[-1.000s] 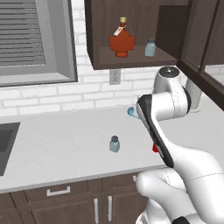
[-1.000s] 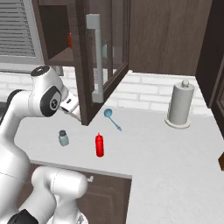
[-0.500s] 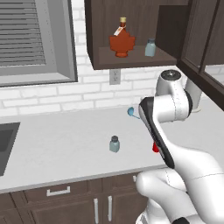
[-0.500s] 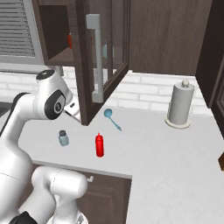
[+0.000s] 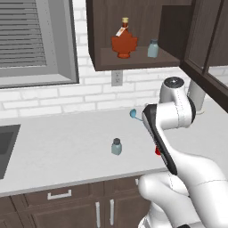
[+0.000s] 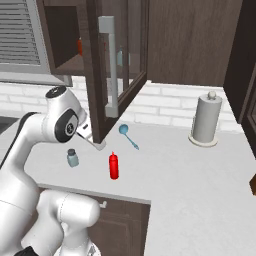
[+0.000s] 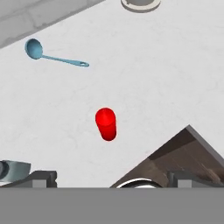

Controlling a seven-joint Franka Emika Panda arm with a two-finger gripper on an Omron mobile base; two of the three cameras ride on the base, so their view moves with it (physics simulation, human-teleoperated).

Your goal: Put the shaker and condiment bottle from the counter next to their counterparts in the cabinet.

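The red condiment bottle (image 7: 106, 124) stands upright on the pale counter (image 7: 166, 65), seen from above in the hand view. My gripper (image 7: 114, 179) hangs open above it, and nothing is between its fingertips (image 7: 41, 177). The bottle (image 6: 114, 166) stands near the counter's front edge, with the shaker (image 6: 73, 158) a little to its left. In the left base view my arm hides most of the bottle (image 5: 157, 152), and the shaker (image 5: 116, 146) stands in the open. On the cabinet (image 5: 95, 35) shelf are the maple-leaf syrup bottle (image 5: 124, 42) and a second shaker (image 5: 153, 48).
A blue ladle (image 6: 127, 135) lies on the counter behind the bottle. A paper towel holder (image 6: 205, 120) stands at the back right. The open cabinet door (image 6: 115, 65) hangs right beside my arm. A sink edge (image 5: 5, 147) is at far left.
My arm has shifted slightly to the right and down. The gripper has stayed open, and the bottle, shaker and ladle have not moved.
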